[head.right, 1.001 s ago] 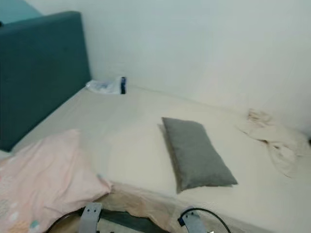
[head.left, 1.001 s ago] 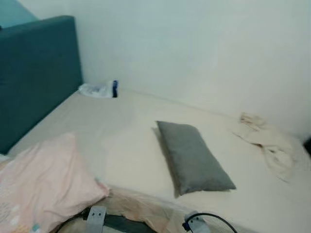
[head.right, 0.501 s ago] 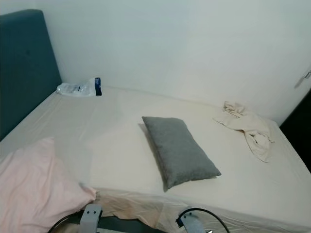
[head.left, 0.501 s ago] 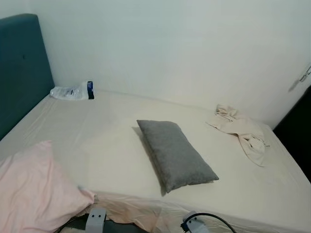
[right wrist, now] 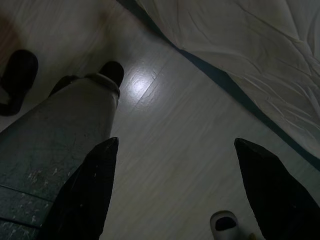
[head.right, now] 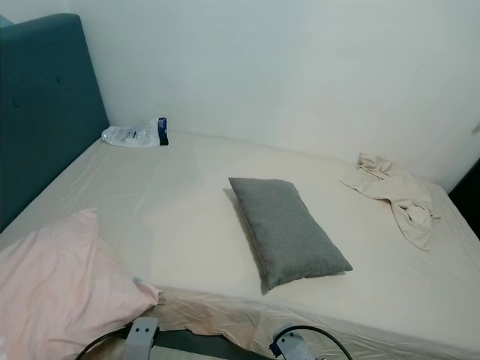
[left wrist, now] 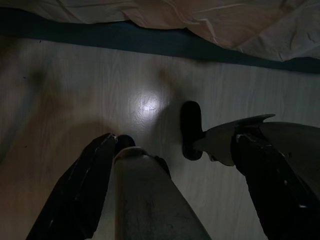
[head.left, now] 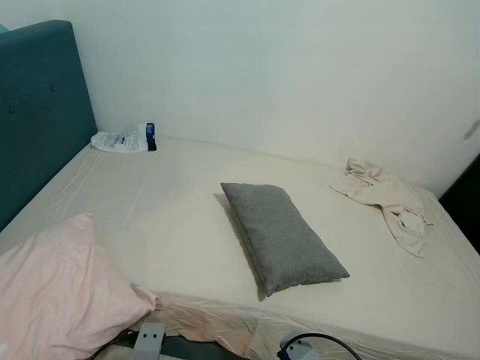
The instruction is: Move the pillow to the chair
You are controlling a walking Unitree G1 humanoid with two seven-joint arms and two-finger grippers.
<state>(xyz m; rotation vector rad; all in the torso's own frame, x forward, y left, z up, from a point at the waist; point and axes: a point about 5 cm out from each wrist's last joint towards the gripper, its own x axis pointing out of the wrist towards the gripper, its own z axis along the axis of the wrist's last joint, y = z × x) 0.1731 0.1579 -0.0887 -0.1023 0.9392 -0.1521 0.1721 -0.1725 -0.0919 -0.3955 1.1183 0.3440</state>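
You are facing a bed (head.left: pixel 180 217) covered with a cream sheet. The grey pillow (head.left: pixel 282 236) lies flat near the middle of it, its long side running diagonally, one short end close to the near edge. To your left, a pink pillow (head.left: pixel 56 296) rests at the near corner, reaching the bed's edge. A teal headboard (head.left: pixel 34 112) stands along the left end. By the wall near the headboard lies a clear plastic packet (head.left: pixel 124 140) with a dark end. On the far right of the bed is a crumpled cream cloth (head.left: pixel 386 199), well apart from the grey pillow.

Your left gripper (left wrist: pixel 175 185) hangs low over the pale wooden floor (left wrist: pixel 75 80), beside the bed's edge, where the sheet droops over a dark base. Its jaws stand wide apart and hold nothing.

Your right gripper (right wrist: pixel 185 192) likewise hangs over the floor near the hanging sheet (right wrist: pixel 240 45), jaws spread wide, nothing between them. Both wrist views are dim.
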